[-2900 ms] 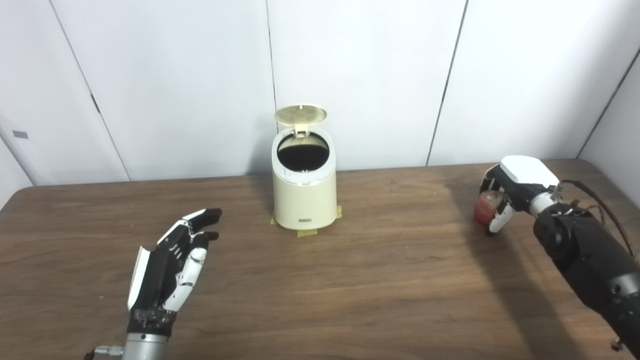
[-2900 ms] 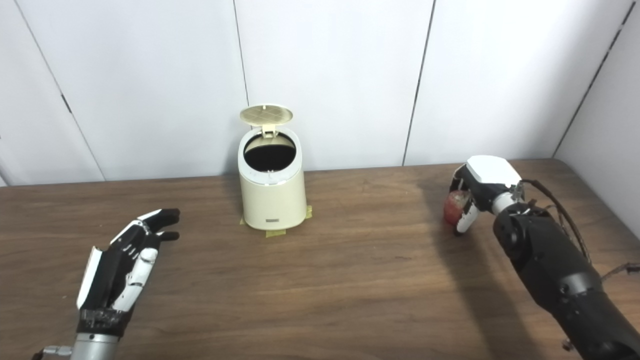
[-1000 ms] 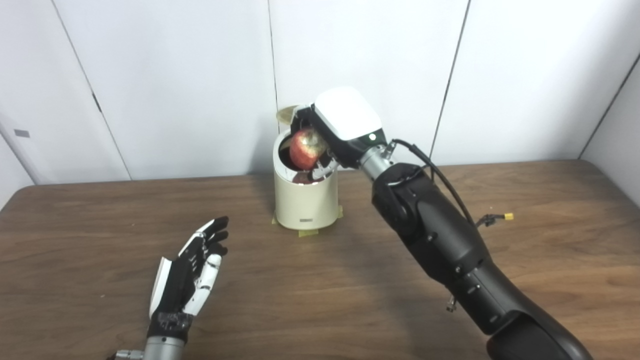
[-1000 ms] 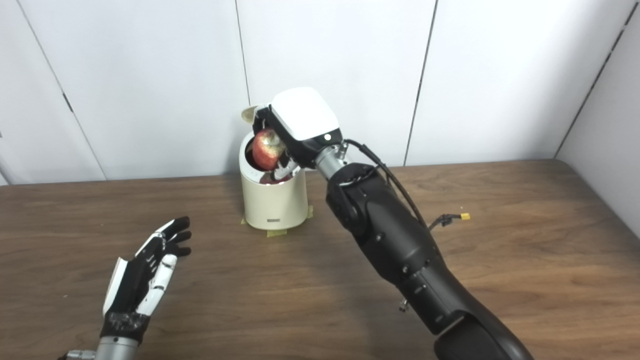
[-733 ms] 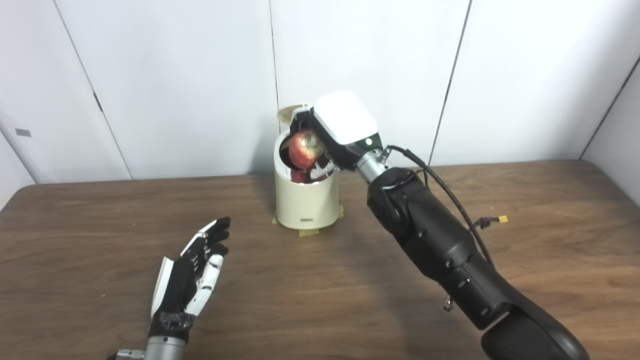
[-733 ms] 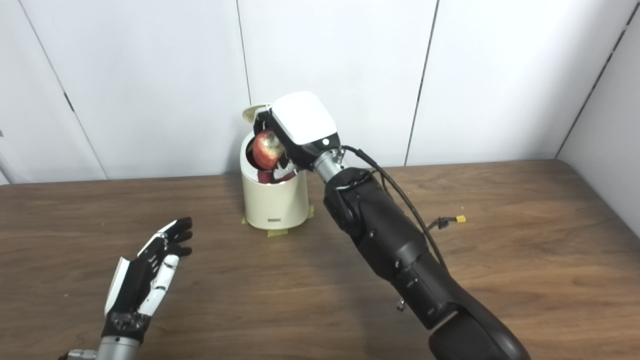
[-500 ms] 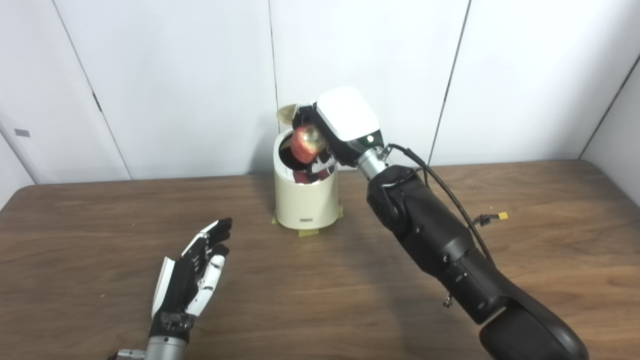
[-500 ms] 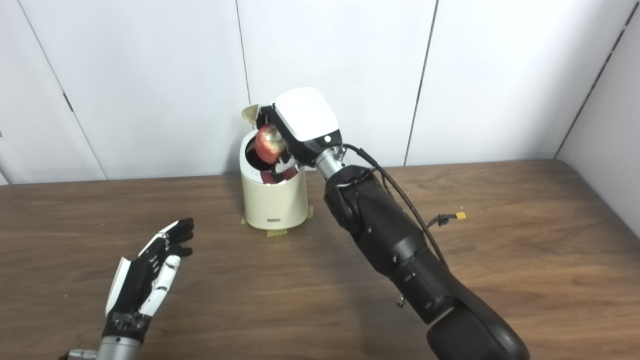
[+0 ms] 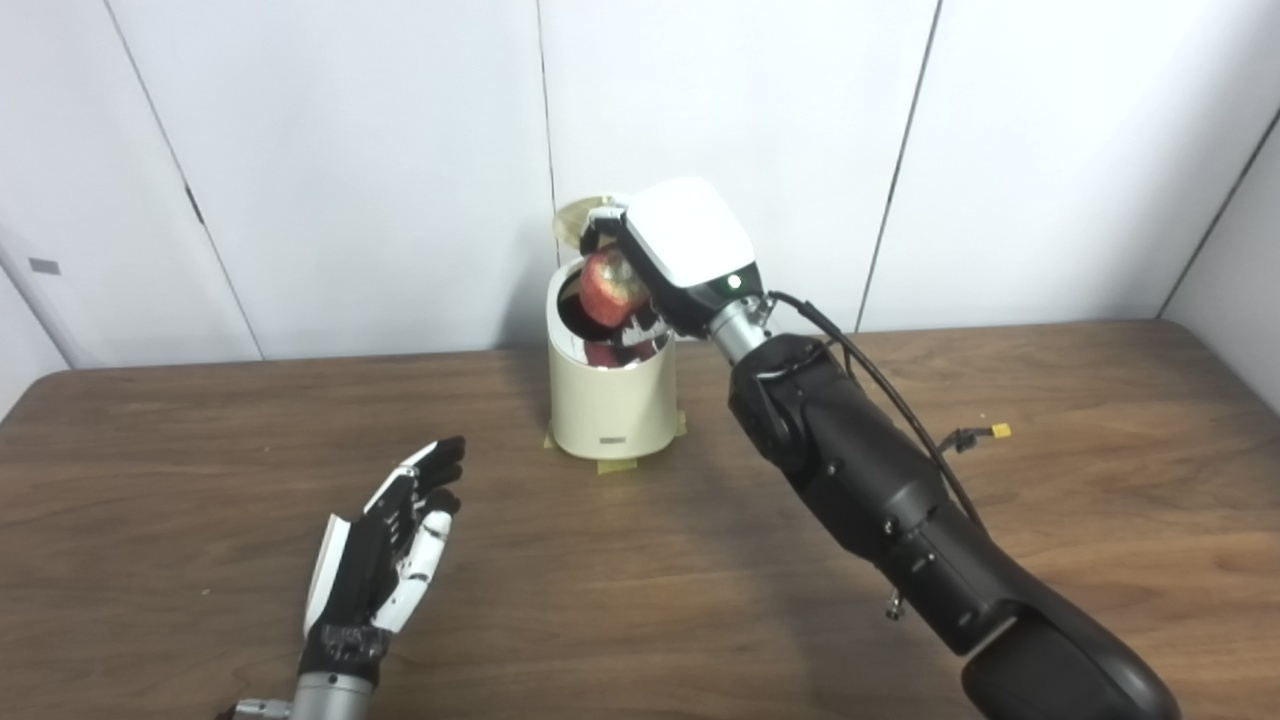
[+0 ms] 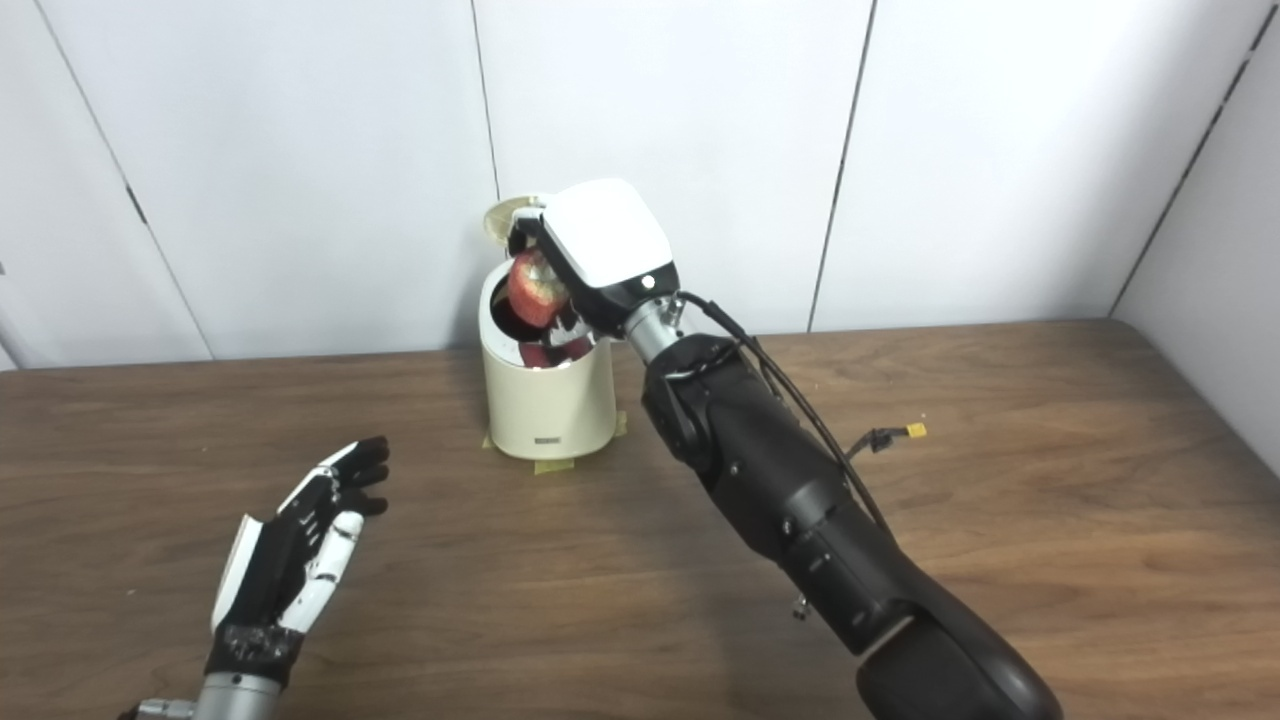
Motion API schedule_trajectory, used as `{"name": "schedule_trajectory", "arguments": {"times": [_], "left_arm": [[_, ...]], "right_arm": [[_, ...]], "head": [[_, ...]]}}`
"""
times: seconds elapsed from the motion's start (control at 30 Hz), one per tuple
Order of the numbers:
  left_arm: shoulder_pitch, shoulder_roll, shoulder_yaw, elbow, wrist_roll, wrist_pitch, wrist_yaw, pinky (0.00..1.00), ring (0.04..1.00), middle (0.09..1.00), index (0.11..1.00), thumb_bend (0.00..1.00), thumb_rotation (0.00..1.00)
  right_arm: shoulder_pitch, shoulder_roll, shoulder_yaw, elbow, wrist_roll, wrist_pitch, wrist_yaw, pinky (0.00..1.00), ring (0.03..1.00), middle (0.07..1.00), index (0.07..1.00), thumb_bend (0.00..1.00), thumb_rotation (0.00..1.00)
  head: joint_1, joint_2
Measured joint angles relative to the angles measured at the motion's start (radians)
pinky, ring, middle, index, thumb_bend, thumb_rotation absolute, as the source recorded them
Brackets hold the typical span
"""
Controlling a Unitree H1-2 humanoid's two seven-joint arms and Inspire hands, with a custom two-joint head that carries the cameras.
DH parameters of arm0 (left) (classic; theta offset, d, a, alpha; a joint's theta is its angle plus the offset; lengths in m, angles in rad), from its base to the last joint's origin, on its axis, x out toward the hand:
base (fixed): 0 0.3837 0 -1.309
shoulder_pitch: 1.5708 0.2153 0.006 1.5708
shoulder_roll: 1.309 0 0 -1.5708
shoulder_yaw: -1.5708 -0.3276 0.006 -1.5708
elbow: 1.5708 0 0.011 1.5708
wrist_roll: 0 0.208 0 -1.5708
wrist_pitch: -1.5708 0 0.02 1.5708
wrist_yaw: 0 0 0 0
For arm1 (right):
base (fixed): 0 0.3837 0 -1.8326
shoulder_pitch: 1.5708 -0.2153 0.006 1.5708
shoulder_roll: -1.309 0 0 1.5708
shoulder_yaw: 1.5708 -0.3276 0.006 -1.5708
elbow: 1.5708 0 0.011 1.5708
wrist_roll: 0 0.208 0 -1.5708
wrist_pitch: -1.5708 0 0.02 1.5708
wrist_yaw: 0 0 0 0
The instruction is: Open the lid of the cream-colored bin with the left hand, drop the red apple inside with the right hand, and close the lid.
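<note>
The cream-colored bin (image 9: 610, 405) stands at the back of the table, taped down, its round lid (image 9: 572, 218) tilted up behind the opening. My right hand (image 9: 672, 258) is over the bin's mouth, shut on the red apple (image 9: 612, 283), which hangs just above the rim. A red reflection of it shows on the bin's inside wall. My left hand (image 9: 385, 545) rests open above the table at the front left, well clear of the bin. In the right eye view the apple (image 10: 536, 285) sits above the bin (image 10: 548, 398) the same way.
The brown wooden table (image 9: 640, 560) reaches back to white wall panels. My right forearm (image 9: 880, 500) crosses the table's middle from the bottom right. A cable with a yellow connector (image 9: 998, 431) hangs from it on the right.
Since 2.9 s ago my right hand has carried the apple from the table's right side to over the bin. In the last second it has only shifted slightly above the opening. The left hand barely moved.
</note>
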Motion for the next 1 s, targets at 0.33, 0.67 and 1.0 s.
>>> {"name": "schedule_trajectory", "arguments": {"times": [0.33,0.67,1.0], "left_arm": [[0.0,0.002,0.0,0.0,-0.015,0.002,-0.012,0.74,0.843,0.866,0.85,0.32,0.7],[0.0,0.002,0.0,-0.002,-0.011,0.027,-0.012,0.73,0.83,0.858,0.844,0.32,0.65],[-0.004,0.011,0.002,-0.002,-0.012,0.026,-0.011,0.71,0.808,0.835,0.822,0.28,0.69]], "right_arm": [[0.023,-0.003,0.0,-0.037,0.009,-0.006,0.013,0.45,0.599,0.785,0.736,0.98,0.18],[0.029,-0.006,-0.022,-0.036,0.053,-0.095,-0.108,0.28,0.37,0.538,0.503,0.6,0.14],[0.213,0.01,-0.14,-0.239,0.2,-0.17,-0.239,0.2,0.284,0.475,0.476,0.52,0.01]], "head": [[-0.003,0.002],[0.002,0.005],[0.001,0.0]]}}
